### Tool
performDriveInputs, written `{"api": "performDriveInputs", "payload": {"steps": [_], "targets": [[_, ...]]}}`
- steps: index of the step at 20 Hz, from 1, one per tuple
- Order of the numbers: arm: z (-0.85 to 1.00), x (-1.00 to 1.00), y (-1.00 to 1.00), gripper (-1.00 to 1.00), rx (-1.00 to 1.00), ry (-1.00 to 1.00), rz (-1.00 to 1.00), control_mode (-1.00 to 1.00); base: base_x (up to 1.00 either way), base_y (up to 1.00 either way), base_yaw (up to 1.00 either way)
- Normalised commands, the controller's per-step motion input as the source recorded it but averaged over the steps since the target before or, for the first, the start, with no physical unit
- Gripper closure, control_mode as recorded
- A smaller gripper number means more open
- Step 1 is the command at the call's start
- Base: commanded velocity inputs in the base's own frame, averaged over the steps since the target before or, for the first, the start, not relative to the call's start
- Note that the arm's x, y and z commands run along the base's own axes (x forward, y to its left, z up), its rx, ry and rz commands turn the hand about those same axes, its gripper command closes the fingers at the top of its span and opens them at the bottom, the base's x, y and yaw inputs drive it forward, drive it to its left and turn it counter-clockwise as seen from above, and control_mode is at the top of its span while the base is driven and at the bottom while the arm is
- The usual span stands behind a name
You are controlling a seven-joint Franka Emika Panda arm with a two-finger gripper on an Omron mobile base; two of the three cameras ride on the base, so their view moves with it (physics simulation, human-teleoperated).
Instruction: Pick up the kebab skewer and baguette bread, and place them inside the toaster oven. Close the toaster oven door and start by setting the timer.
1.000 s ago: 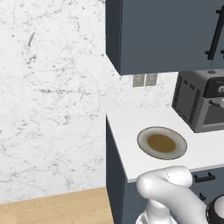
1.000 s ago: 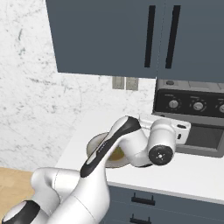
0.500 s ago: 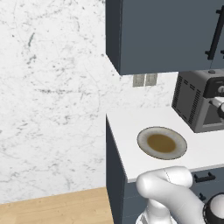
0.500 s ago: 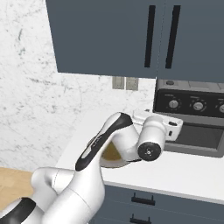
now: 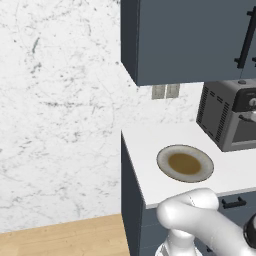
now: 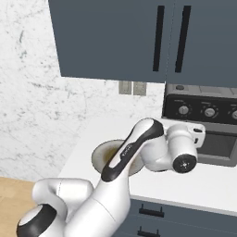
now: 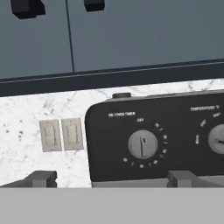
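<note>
The toaster oven [image 6: 203, 121] stands at the right end of the counter, also seen side-on as the toaster oven [image 5: 224, 120]. Its door [image 6: 217, 147] is upright against the front and looks shut. My gripper [image 7: 113, 181] is open, its two fingertips [image 7: 41, 178] set wide apart, and it faces the oven's control panel, slightly below and left of the timer knob [image 7: 142, 144]. The temperature knob [image 7: 217, 139] sits to the right of it. My hand [image 6: 185, 150] hovers in front of the left part of the oven front. The kebab skewer and baguette bread are out of view.
A round plate [image 5: 185, 163] with a brown centre lies on the white counter [image 5: 145, 145] left of the oven. Dark blue wall cupboards [image 6: 120, 41] hang low over the oven. Two wall outlets [image 7: 61, 134] sit on the marble wall beside it.
My hand has risen a little and swung right toward the oven's control panel, with the elbow lifting. The gripper stays open; plate and oven have not moved.
</note>
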Motion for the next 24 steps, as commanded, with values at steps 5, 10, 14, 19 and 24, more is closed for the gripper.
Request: {"api": "performDriveInputs", "payload": {"steps": [5,10,14,19,24], "targets": [[0.00,0.15,-0.12,-1.00,0.00,0.00,0.03,-1.00,0.00,0.00,0.00],[0.00,0.27,0.00,-1.00,0.00,0.00,0.00,-1.00,0.00,0.00,0.00],[0.00,0.29,-0.01,-1.00,0.00,0.00,-0.01,-1.00,0.00,0.00,0.00],[-0.05,0.35,-0.04,-1.00,0.00,0.00,-0.01,-1.00,0.00,0.00,0.00],[-0.12,0.30,-0.10,-1.00,0.00,0.00,-0.01,-1.00,0.00,0.00,0.00]]}}
